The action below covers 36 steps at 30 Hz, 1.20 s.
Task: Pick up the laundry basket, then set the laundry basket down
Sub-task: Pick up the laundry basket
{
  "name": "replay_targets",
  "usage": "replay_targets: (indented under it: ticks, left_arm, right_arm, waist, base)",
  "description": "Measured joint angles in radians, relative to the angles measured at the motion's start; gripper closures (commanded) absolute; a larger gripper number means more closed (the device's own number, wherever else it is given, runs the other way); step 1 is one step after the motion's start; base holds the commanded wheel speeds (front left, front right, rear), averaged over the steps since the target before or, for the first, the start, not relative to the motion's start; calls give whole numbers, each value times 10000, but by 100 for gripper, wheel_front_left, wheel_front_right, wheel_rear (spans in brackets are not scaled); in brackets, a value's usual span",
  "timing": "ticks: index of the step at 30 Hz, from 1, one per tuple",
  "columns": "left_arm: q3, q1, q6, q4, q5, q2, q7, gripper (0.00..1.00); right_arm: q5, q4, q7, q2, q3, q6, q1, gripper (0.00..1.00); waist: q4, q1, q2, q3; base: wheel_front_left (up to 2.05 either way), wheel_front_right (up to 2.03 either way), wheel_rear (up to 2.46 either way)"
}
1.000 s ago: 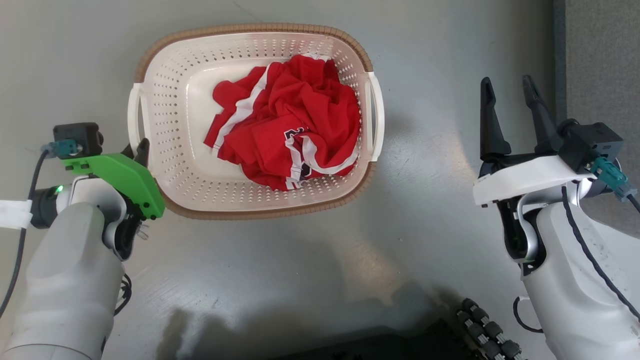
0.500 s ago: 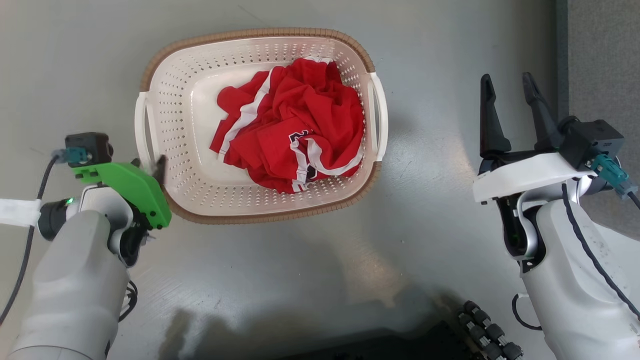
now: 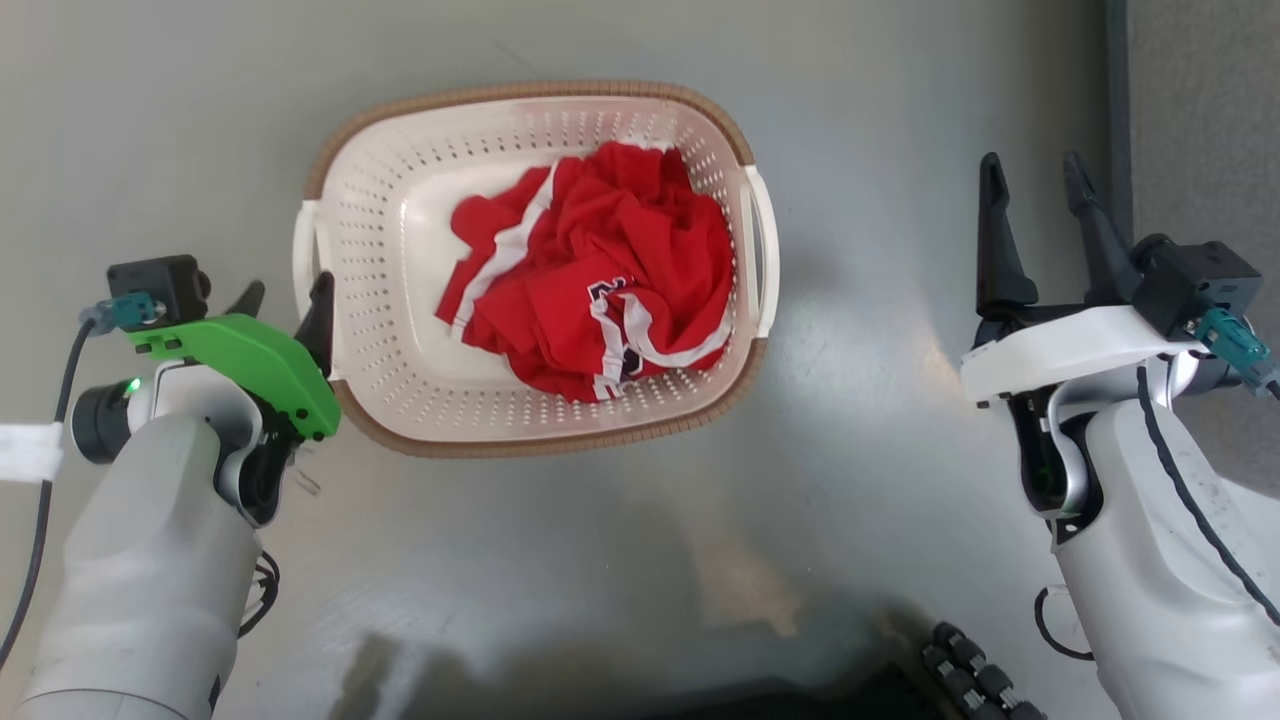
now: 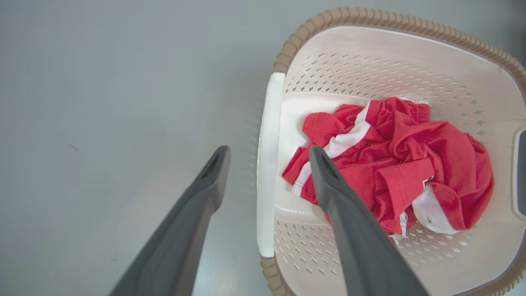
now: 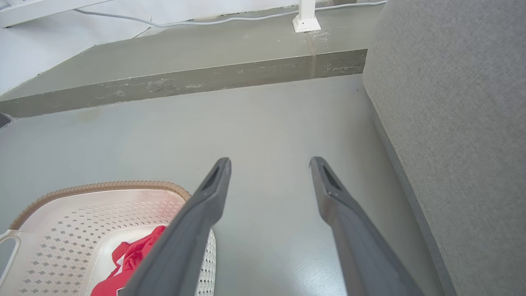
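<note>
The laundry basket (image 3: pixel 520 95) is cream-white and perforated with a brown rim, and it rests on the grey floor holding a crumpled red and white garment (image 3: pixel 600 270). My left gripper (image 3: pixel 285 298) is open at the basket's left side. In the left wrist view the left gripper (image 4: pixel 269 151) straddles the white left handle (image 4: pixel 267 185), one finger outside the laundry basket (image 4: pixel 370 18) and one over its inside, above the garment (image 4: pixel 402 164). My right gripper (image 3: pixel 1033 165) is open and holds nothing, well right of the basket. In the right wrist view the right gripper (image 5: pixel 270 161) is over bare floor, with the laundry basket (image 5: pixel 102 186) at lower left.
A grey upholstered block (image 5: pixel 452 123) stands close to the right of my right gripper, also seen along the head view's right edge as the grey block (image 3: pixel 1200 100). A raised concrete step (image 5: pixel 185 82) with a white post foot (image 5: pixel 306 20) runs behind. My dark base (image 3: pixel 980 670) shows at the bottom.
The whole head view has shifted, so the camera moved. My left gripper's two fingers now show spread apart beside the left handle, where earlier they showed closer together. The right gripper stays open.
</note>
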Motion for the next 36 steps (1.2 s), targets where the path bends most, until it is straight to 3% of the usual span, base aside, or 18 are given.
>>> replay_targets:
  ticks: [10,25,36]
  left_arm:
    - [-46,85,0,-213,84,0,-1639,0]
    - [-54,971,82,-1037,922,-33,-1799,0]
    - [671,1939,629,-3436,1764,17,-1799,0]
  right_arm:
    - [-65,468,-2,-138,-213,61,27,0]
    - [-224,888,-2,-188,-272,188,557,0]
    - [-238,894,-2,-199,-401,190,1082,0]
  waist:
    - [197,0,0,-988]
    - [577,0,0,-2964]
    - [850,0,0,-4396]
  base:
    - [0,0,0]
    - [0,0,0]
    - [0,0,0]
